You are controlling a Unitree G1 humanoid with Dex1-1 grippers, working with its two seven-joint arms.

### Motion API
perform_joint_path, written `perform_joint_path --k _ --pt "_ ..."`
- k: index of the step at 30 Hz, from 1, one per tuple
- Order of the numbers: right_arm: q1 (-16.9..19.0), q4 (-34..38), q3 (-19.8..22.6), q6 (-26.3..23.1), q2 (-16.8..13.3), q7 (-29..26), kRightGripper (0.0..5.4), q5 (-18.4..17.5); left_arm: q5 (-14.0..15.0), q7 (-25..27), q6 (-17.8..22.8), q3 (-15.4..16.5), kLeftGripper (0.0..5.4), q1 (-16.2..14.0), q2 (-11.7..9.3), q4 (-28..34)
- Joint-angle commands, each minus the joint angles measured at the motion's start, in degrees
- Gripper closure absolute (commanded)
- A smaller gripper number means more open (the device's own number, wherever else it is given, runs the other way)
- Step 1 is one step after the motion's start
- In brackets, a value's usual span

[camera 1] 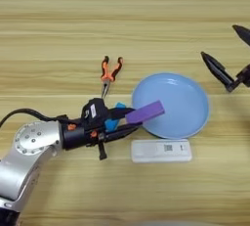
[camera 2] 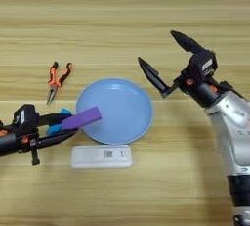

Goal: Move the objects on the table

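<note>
Left gripper (camera 1: 128, 121) pinching purple bar (camera 1: 145, 112), long axis pointing right over blue plate (camera 1: 193, 122) rim, seemingly above it. Right gripper (camera 2: 165, 61) spread, moving beyond plate.

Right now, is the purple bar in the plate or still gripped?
Gripped. The left gripper is shut on the purple bar, whose far end pokes over the blue plate's rim, tilted, not lying inside.
</note>
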State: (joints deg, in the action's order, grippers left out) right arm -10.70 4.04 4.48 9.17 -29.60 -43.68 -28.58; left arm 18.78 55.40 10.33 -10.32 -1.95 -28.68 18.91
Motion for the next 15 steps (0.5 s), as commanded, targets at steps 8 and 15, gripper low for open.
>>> perform_joint_path --k 8,15 --pt "2.3 10.9 -1.2 -15.9 -8.6 -13.6 0.00 -7.3 0.3 1.5 -0.5 -0.6 4.06 1.1 -1.9 2.1" --pt "4.0 14.9 -5.2 -20.1 -13.3 -23.0 0.00 -5.6 -0.3 2.8 -0.5 -1.9 4.06 2.3 -2.8 2.7"
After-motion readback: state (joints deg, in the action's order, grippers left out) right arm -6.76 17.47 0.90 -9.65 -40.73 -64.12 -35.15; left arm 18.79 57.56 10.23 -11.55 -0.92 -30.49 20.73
